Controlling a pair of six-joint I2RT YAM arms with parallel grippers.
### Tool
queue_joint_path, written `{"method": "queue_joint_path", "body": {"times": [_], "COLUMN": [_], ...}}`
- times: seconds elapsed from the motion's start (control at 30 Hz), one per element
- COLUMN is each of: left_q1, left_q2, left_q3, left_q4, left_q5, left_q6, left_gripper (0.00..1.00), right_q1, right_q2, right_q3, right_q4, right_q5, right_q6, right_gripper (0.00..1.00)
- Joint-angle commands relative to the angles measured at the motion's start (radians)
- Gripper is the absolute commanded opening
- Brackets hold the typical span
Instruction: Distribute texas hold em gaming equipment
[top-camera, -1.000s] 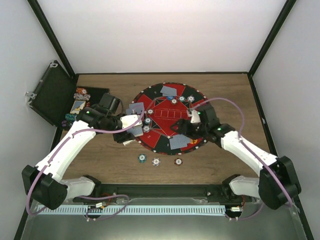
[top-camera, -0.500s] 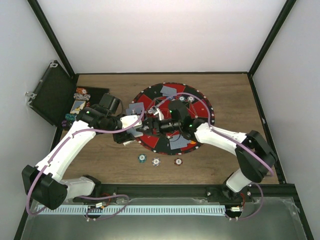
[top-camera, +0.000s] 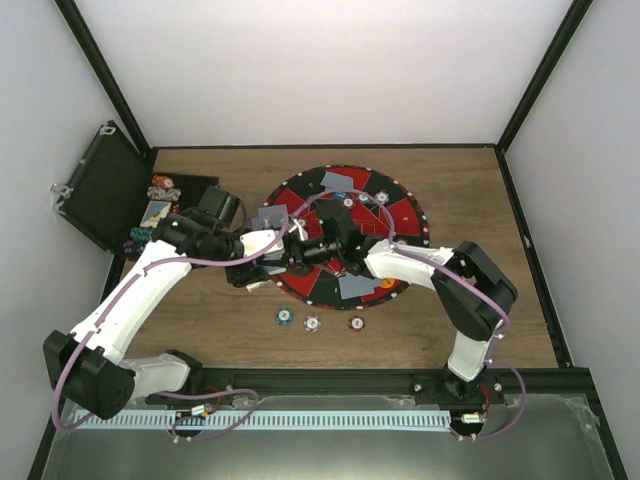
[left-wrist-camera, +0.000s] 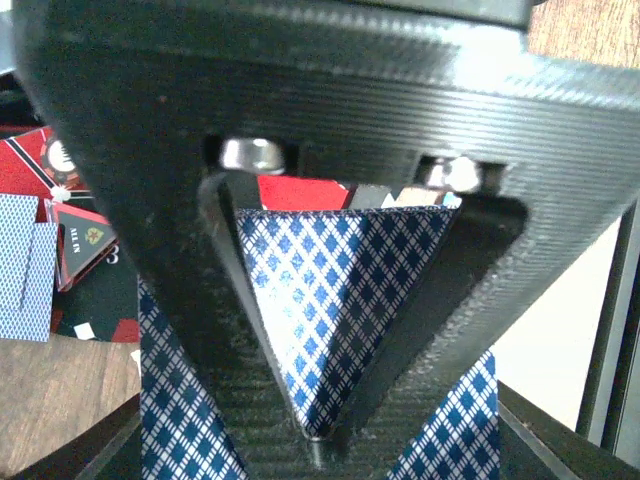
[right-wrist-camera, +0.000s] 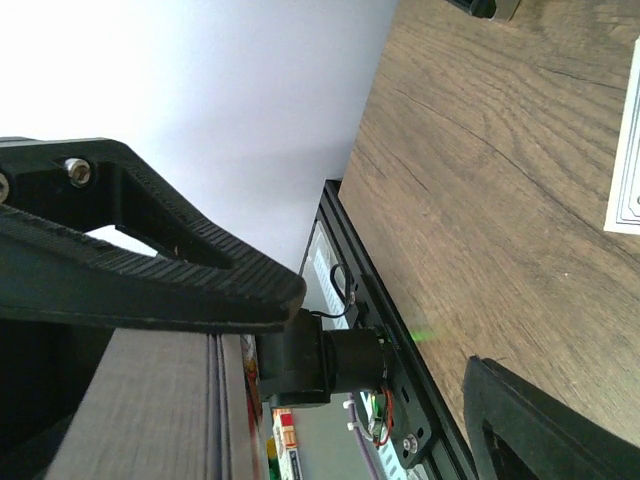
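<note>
Left hand (left-wrist-camera: 320, 435) clamps blue-backed cards (left-wrist-camera: 330, 290), faces hidden; right hand (right-wrist-camera: 390, 335) gapes empty, partly cut off.

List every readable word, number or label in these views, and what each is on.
"ALL IN": on a small triangle badge printed on the mat, left wrist view; tiny, so this is a best reading.
"3": on the mat, right beside that badge.
Chips and mat markings in the top view: too small to read.
Cards: blue diamond pattern only, no text.
Right wrist view: nothing readable.
</note>
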Motion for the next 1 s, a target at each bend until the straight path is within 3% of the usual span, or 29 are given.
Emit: {"method": "queue_joint_path", "body": {"times": [0.0,0.43,0.97], "left_q1": [0.001,0.000,0.001], "left_q2": [-0.003,-0.006,-0.013], "left_q3": [0.037,0.059,0.035], "left_q4": [-0.005,-0.022,-0.012], "left_q5": [0.025,0.031,0.019], "left_q6": [0.010,0.011,0.014], "left_gripper": [0.11,0.11,0.11], "right_q1": [0.008,-0.090,-0.103], "right_q2": [0.039,0.008,-0.107], "right_q3": [0.060,-0.064,-0.055], "right_q4": [0.031,-0.058,-0.186], "right_q5": [-0.042,0.001,0.051], "right_q6": [0.001,-0.068,-0.133], "right_gripper": [0.77,0.63,0.43]}}
